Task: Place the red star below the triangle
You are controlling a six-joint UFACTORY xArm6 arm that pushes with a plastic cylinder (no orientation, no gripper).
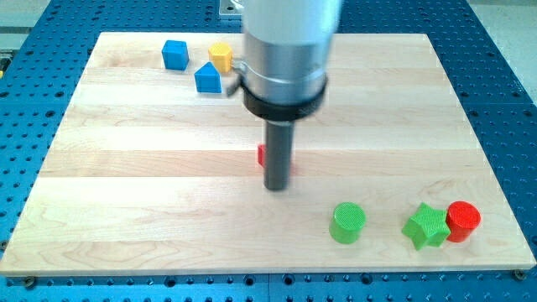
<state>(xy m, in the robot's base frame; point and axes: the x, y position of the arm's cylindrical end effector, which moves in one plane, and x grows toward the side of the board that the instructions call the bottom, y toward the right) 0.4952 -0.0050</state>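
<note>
A red block [262,155], likely the red star, shows only as a sliver behind my rod at the board's middle; its shape is hidden. My tip [276,186] rests on the board just below and right of it, touching or nearly so. The blue triangle-like block [207,78] stands at the view's upper left, far above and left of the red block.
A blue cube [174,54] and a yellow block [221,56] stand beside the blue triangle. A green cylinder [346,222], a green star [425,226] and a red cylinder [462,221] stand at the lower right. The wooden board [126,201] lies on a blue perforated table.
</note>
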